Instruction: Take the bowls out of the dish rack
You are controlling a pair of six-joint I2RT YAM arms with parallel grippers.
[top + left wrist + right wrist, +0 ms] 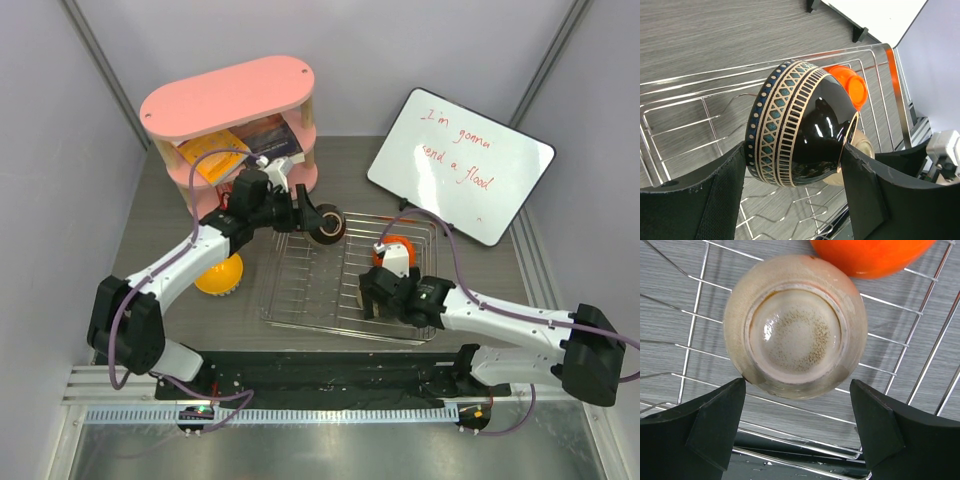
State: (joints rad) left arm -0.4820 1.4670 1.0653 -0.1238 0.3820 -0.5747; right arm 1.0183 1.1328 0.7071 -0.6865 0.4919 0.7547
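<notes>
Plainly, two bowls are being dealt with at once:

- The left claw [794, 155] is clamped on a dark bowl [810, 125] with a patterned band, one finger at the rim and the other at the foot. The bowl lies tilted on its side, above the far left corner of the rack [305, 285].
- Gripping it across rim and foot probably suits a bowl that was leaning on the wires (that is my guess).
- The right claw [797, 384] hangs with its fingers apart either side of a cream bowl [795, 325], which sits upside down on the rack bars. Nothing is gripped yet.
- An orange bowl [870, 255] sits in the rack just beyond the cream one, close enough to be bumped.
- A yellow bowl [222, 277] is already on the surface [235, 330], left of the rack and partly under the left arm.
- The pink shelf [228, 95] stands close behind the left claw, and the whiteboard [460, 165] leans beyond the rack's right end, so both limit room to swing.
</notes>
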